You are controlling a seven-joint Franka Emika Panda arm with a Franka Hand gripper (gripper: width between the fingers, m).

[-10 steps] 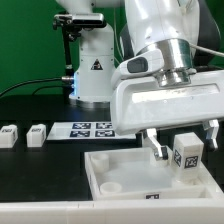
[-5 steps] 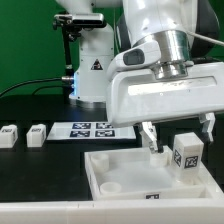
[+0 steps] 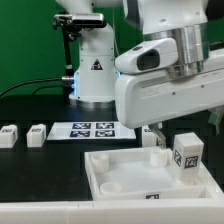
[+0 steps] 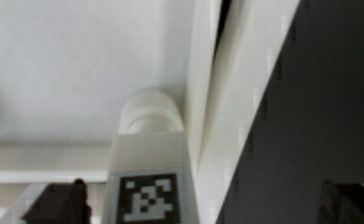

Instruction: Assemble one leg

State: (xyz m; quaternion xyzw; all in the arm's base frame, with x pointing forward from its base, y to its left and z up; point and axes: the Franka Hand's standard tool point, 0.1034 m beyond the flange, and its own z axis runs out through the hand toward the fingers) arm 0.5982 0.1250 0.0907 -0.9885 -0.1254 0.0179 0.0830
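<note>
The leg (image 3: 186, 152) stands upright on the near corner of the white panel (image 3: 120, 178), on the exterior view's right, with its black-and-white tag facing the camera. In the wrist view the leg (image 4: 149, 165) is seen lengthways. Its tag is nearest the lens and its rounded far end lies against the panel (image 4: 54, 90), close to the panel's edge, with the black table (image 4: 321, 100) just beyond. I cannot tell whether its foot sits in a corner recess. The jaws are spread wide and hold nothing. In the wrist view one dark fingertip (image 4: 63, 202) shows to one side of the leg and the other fingertip well out on the other side, and neither touches it. In the exterior view the arm (image 3: 170, 90) hangs above and just behind the leg, and its bulky white housing hides most of the fingers. The panel lies flat on the table (image 3: 40, 170), nearest the camera. Behind it lies the marker board (image 3: 93, 129). Toward the exterior view's left, two more legs (image 3: 37, 134) (image 3: 10, 135) rest side by side on the table, apart from each other and well apart from the panel. A white pedestal (image 3: 92, 70) with a black triangle mark stands behind the marker board.
</note>
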